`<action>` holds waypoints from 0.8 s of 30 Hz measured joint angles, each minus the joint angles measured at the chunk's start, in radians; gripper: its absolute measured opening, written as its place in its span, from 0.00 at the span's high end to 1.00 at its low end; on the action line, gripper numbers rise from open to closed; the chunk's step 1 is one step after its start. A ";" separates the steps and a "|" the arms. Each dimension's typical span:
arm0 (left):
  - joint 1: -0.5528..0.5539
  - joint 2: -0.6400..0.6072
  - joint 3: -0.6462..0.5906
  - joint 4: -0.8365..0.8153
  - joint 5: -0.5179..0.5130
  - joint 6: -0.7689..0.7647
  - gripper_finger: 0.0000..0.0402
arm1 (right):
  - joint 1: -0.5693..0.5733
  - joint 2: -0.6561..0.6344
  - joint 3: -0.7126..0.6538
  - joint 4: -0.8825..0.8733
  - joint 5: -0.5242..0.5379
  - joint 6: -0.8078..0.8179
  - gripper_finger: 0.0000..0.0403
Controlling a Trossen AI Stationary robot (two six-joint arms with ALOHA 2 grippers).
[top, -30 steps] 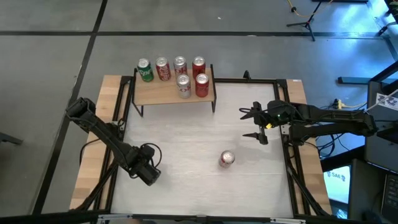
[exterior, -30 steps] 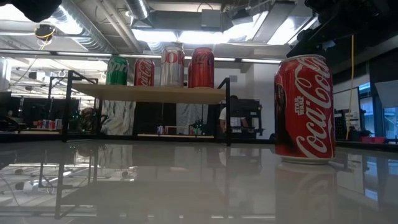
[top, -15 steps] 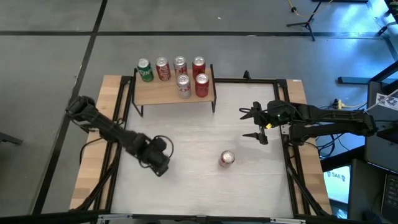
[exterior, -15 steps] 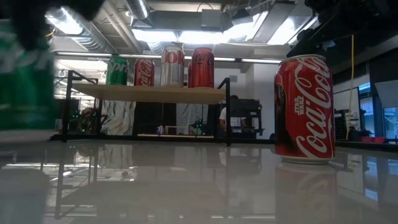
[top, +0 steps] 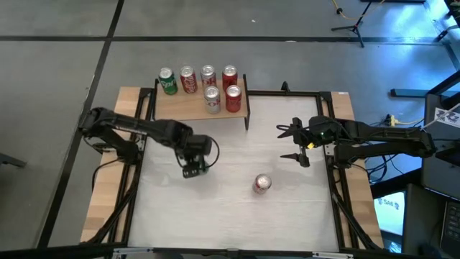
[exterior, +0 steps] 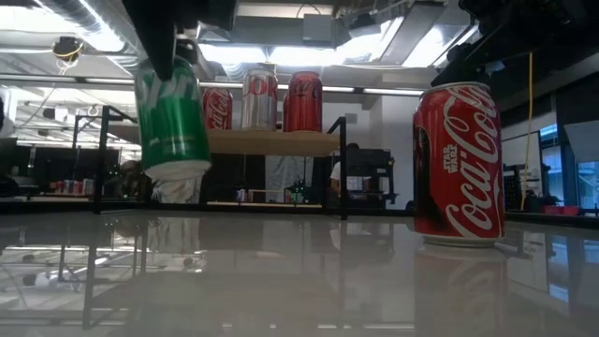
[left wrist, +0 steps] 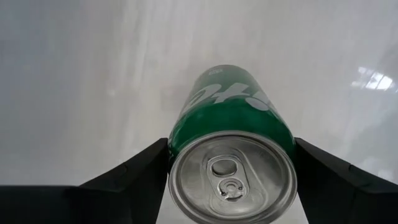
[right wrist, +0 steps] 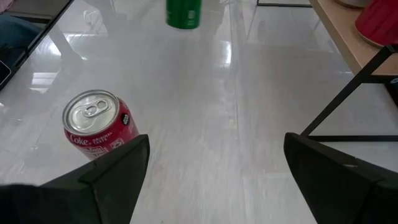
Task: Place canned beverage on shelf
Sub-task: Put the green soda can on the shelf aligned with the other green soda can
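Note:
A green can [exterior: 173, 122] hangs over the middle left of the white table with my left gripper [top: 194, 167] shut on it; its silver top [left wrist: 231, 180] fills the left wrist view. A red Coca-Cola can [top: 262, 183] stands upright on its base at the table's near middle. The shelf [top: 188, 108], a light-wood board on black legs at the far left, carries several cans. My right gripper [top: 295, 142] waits open at the right side, clear of the red can [right wrist: 96, 127]. My left gripper pinches the green can between its two fingers, one on each side of the wall just below the top rim [left wrist: 181, 142]. The fingers come from above, pointing down. The can hangs below them clear of the table, upright but tilted a little.
Black frame rails [top: 325, 137] and wooden side strips run along the table's left and right edges. The shelf's front left part [top: 172, 109] is bare board. White tabletop [top: 223, 151] lies open between the shelf and the red can.
My left gripper has swung from the table's near left toward the middle and the far edge, rising a little and rolling about its own axis. The green can has travelled with it, held the whole time. My right gripper has kept still.

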 joint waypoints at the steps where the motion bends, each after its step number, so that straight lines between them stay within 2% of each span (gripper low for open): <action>1: 0.018 0.000 0.000 -0.007 0.004 0.049 0.32 | 0.000 0.000 0.000 0.000 0.000 0.000 0.09; 6: 0.071 0.000 0.000 -0.025 0.010 0.279 0.31 | 0.000 0.000 0.000 0.000 0.000 0.000 0.09; 11: 0.075 0.000 -0.001 -0.045 0.011 0.431 0.30 | 0.000 0.000 0.000 0.000 0.000 0.000 0.09; 24: 0.051 0.000 -0.083 -0.033 -0.054 0.389 0.30 | 0.000 0.000 0.000 0.001 0.000 0.000 0.09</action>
